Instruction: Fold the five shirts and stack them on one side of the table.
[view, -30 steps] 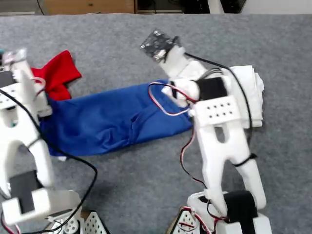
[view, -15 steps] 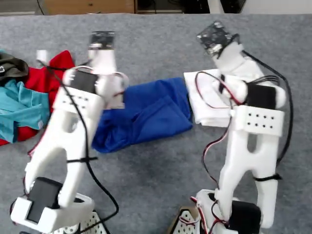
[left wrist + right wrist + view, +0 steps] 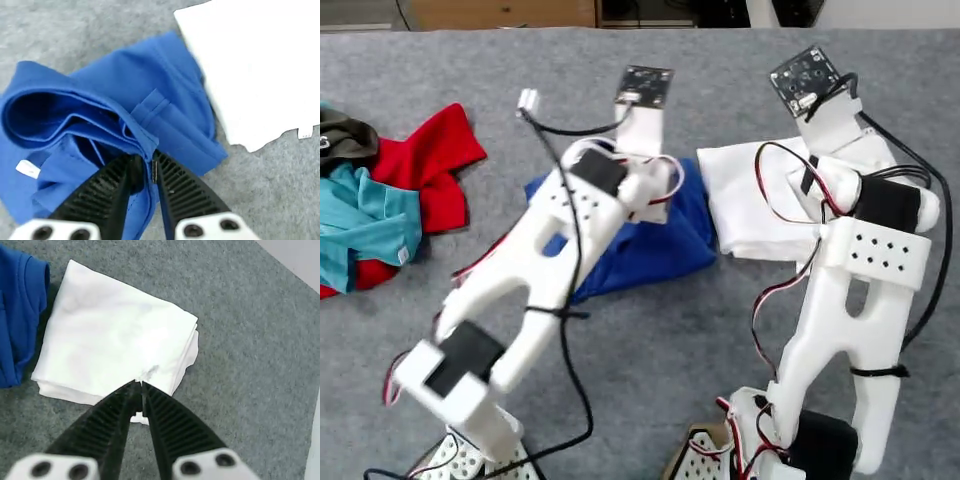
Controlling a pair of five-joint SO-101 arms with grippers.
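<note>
Left gripper (image 3: 150, 167): we see it pinching a fold of the blue shirt (image 3: 165, 90).
Right gripper (image 3: 140, 387): closed above the white shirt (image 3: 110, 330).

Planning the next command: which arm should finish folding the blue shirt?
Left. The left gripper has its jaws shut on a fold of the blue shirt; the right gripper is over the folded white shirt, beside the blue one.

- Blue shirt (image 3: 685, 238): much of it covered by the left arm (image 3: 555, 262).
- White shirt (image 3: 750, 200): far side hidden under the right arm (image 3: 865, 300).
- Red shirt (image 3: 445, 150) and teal shirt (image 3: 365, 220): cut off at the high view's left edge.
- Dark garment (image 3: 340, 125): cropped, kind unclear.
</note>
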